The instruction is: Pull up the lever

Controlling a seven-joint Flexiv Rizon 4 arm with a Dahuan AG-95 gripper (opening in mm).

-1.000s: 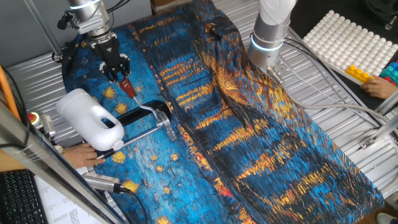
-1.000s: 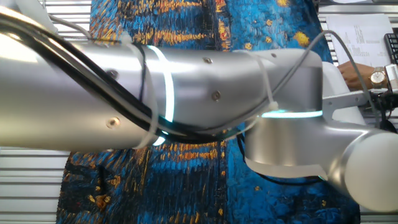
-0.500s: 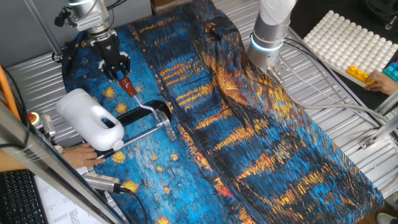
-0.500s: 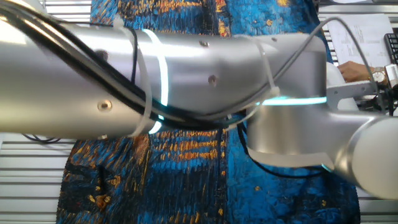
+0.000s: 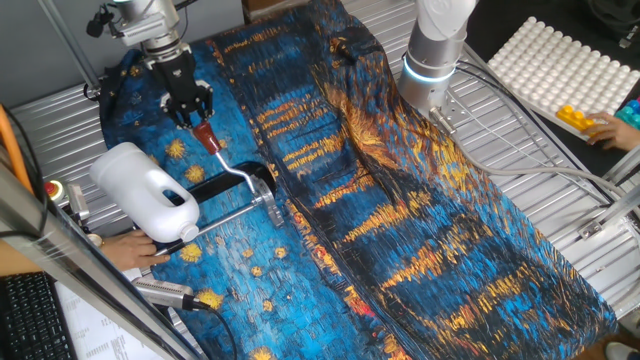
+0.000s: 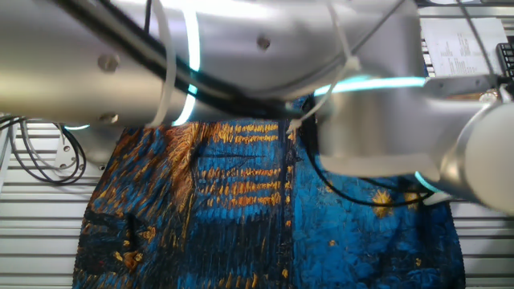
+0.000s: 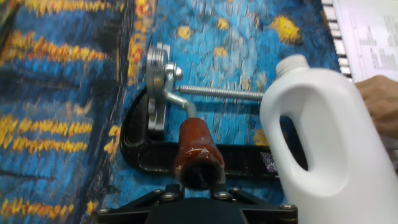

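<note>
The lever (image 5: 208, 140) has a dark red sleeve and rises at a slant from the black-and-silver clamp (image 5: 250, 182) on the blue cloth at the left. My gripper (image 5: 197, 121) comes down on its upper end and is shut on it. In the hand view the red sleeve (image 7: 198, 152) points straight at the camera, its tip between my fingers at the bottom edge, where my gripper (image 7: 196, 186) sits. The black clamp frame (image 7: 134, 149) and silver screw (image 7: 217, 93) lie beyond. In the other fixed view my arm (image 6: 241, 56) hides the lever.
A big white jug (image 5: 145, 190) lies just left of the clamp, beside a person's hand (image 5: 130, 250) holding the clamp's end; it fills the right of the hand view (image 7: 323, 143). A white bumpy tray (image 5: 560, 65) with a yellow block sits far right. The arm's base (image 5: 435, 55) stands mid-back.
My gripper has shifted slightly up and back with the lever's red end in it. In the other fixed view the arm has risen, showing more of the cloth.
</note>
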